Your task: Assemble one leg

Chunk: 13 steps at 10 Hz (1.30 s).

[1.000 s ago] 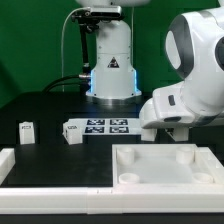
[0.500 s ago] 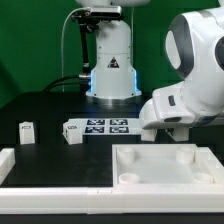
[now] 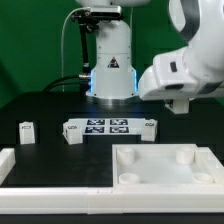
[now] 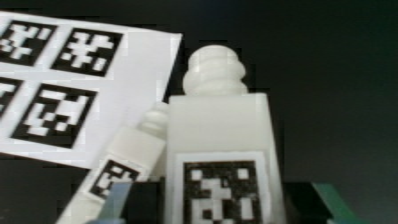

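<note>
**Exterior view.** The arm (image 3: 190, 60) takes up the 1 to 3 o'clock part of the frame and is clear of the surface (image 3: 45, 105). The hand (image 3: 181, 102) hangs under the white housing, above bare dark surface at 12 o'clock of the tray (image 3: 130, 176). Its fingers are in shadow, so I cannot tell whether they are spread, pressed together or pinching anything.

The marker board (image 3: 105, 126) lies flat at centre. One leg (image 3: 148, 127) sits at the board's 3 o'clock end; whether it touches the edge or lies just beside it cannot be told. A second leg (image 3: 72, 134) sits just beside the board's 9 o'clock end. A third leg (image 3: 26, 131) stands well apart further toward 9 o'clock, with open surface on every side.

The tray occupies the 5 o'clock corner, and a strip of bare surface separates its far rim from the board. A white frame piece (image 3: 50, 200) borders the 7 o'clock corner. The robot base (image 3: 110, 60) stands at 12 o'clock, behind the board.

**Wrist view.** A close leg (image 4: 222, 140) fills the middle, with its tag face toward the camera and a ribbed peg at its far end. A slim leg (image 4: 128, 165) lies tilted on the surface below, apart from it. Beyond both is a corner of the marker board (image 4: 71, 70), showing four tags. On the opposite side of the close leg the surface (image 4: 338, 80) is open and dark. The shapes at the frame's near edge are too blurred to give the hand's state.
</note>
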{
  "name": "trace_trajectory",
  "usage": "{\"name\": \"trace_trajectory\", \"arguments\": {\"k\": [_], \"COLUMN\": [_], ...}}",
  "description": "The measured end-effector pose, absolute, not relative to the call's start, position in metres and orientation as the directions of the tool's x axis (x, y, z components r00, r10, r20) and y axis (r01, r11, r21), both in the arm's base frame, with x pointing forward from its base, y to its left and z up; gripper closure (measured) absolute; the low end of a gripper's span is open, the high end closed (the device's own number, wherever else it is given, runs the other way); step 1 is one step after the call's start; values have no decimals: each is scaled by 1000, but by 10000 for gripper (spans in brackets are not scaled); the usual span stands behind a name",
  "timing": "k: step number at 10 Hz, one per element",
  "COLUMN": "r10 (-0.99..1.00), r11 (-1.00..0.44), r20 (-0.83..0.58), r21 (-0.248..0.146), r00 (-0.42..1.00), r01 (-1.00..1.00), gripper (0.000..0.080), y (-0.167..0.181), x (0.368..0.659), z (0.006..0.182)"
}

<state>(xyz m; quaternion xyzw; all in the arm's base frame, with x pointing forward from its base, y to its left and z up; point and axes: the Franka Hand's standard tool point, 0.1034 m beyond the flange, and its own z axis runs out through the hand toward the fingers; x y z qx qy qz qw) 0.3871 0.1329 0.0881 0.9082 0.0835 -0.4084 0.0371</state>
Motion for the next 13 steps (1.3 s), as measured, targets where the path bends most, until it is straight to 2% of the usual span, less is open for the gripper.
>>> {"name": "trace_trajectory", "arguments": {"k": [2, 3, 5, 7, 8, 10, 11, 12, 13], "r10": [121, 134, 168, 179, 196, 235, 231, 229, 224], "r11": [-983, -984, -982, -983, -980, -972, -972, -972, -972], "r20": [-753, -676, -524, -380, -260, -135, -7, 62, 192], "r21": [-1, -6, -13, -23, -32, -33, -34, -33, -32], "r00": [647, 725, 835, 908, 946, 963, 973, 971, 956], "r01": [182, 176, 189, 184, 194, 233, 230, 231, 234], "gripper": [509, 509, 509, 509, 509, 509, 509, 509, 509], "y": [133, 137, 133, 122, 120, 118, 121, 119, 120], "x": [385, 397, 398, 422, 440, 457, 467, 462, 467], "z": [86, 80, 84, 91, 94, 105, 105, 102, 104]}}
